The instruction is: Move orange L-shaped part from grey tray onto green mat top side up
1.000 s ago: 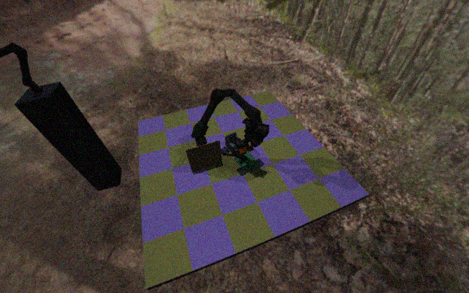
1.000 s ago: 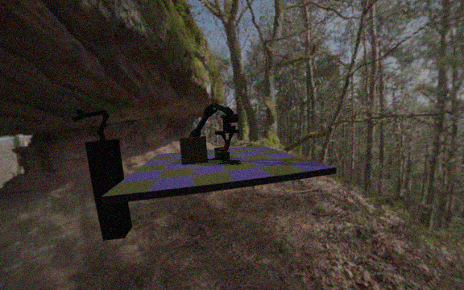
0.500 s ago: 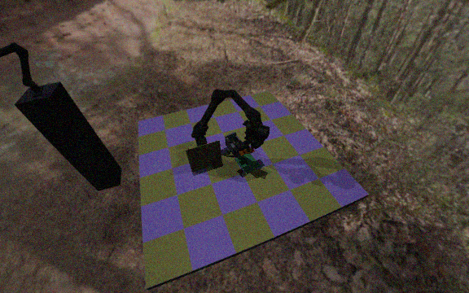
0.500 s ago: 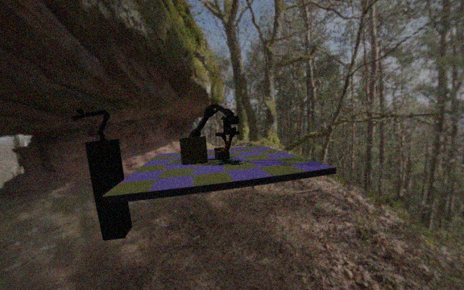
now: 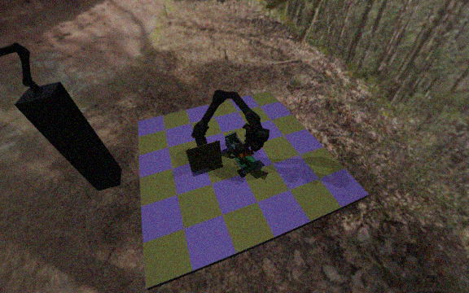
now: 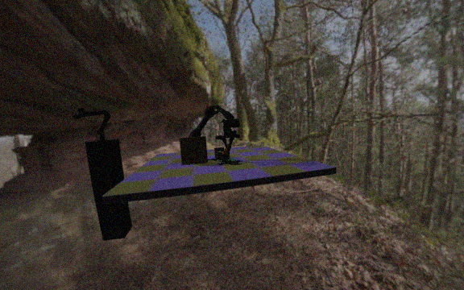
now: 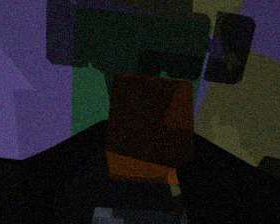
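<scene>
The gripper (image 7: 140, 192) pinches the orange part (image 7: 143, 165) by one end; its dark length hangs below. It looks stiff and light; the green mat (image 7: 91, 99) lies just beneath.

Black jointed arm (image 5: 223, 107), boxy dark base (image 5: 204, 156).

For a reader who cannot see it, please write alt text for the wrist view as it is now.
Dim close view down the tool, which is shut on the orange L-shaped part; the part's dark length runs away from the camera to a wide crossbar. Beneath it show a patch of the green mat and the purple and yellow-green checkered floor.
</scene>
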Robot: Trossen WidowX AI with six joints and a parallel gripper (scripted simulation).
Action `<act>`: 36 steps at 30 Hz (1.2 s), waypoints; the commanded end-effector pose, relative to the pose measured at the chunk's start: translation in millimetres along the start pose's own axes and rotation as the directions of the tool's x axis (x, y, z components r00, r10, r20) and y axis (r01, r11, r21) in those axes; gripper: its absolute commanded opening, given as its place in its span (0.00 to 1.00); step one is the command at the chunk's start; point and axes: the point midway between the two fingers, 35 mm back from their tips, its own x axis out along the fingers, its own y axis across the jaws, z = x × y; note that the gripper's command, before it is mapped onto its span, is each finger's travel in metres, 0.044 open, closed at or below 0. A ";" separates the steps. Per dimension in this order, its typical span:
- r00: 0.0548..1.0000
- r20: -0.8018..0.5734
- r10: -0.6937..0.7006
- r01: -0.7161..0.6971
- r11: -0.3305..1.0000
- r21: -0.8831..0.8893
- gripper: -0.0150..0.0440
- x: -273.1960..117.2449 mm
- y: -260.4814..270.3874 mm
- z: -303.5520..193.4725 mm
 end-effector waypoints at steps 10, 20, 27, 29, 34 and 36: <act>1.000 -0.003 0.005 -0.005 1.000 0.007 0.25 21.1 0.1 -0.5; 1.000 -0.004 0.006 -0.006 1.000 0.007 0.25 37.1 0.2 -0.8; 1.000 -0.004 0.006 -0.006 1.000 0.007 0.25 42.7 0.0 -1.0; 1.000 -0.004 0.006 -0.006 1.000 0.007 0.25 42.7 0.0 -1.0; 1.000 -0.004 0.006 -0.006 1.000 0.007 0.25 42.9 0.1 -1.0; 1.000 -0.002 0.001 -0.001 1.000 0.002 0.30 42.5 -0.6 -0.8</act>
